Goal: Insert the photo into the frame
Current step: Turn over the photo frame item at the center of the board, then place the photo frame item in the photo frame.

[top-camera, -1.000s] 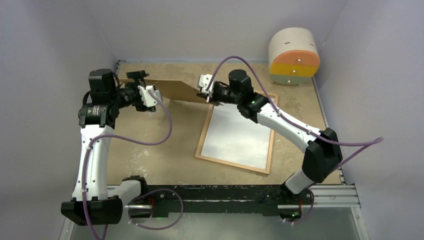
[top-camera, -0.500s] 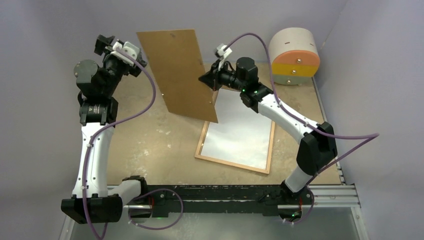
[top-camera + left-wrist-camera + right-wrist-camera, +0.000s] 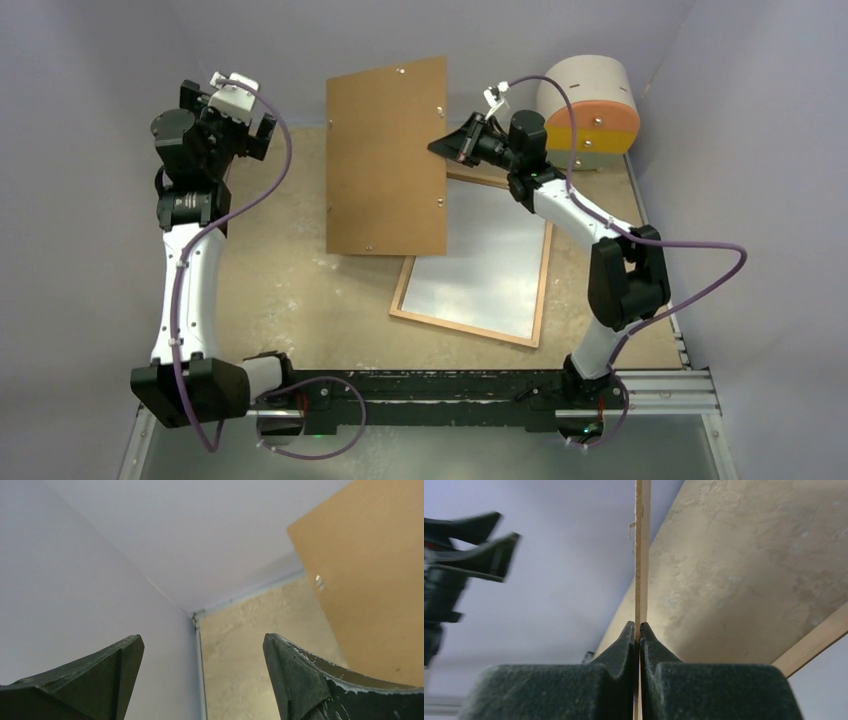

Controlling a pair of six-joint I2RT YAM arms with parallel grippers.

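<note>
Lab test cell, blank grey walls point(image 3: 90, 60)

backing panel point(image 3: 386, 160) raised and turned, left fingers point(image 3: 300, 680) off it

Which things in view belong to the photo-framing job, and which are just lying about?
Job: frame; photo, seemingly the white sheet lying in it; brown backing panel, pinched by the right gripper.
Lying about: round drawer box at the far right corner.
</note>
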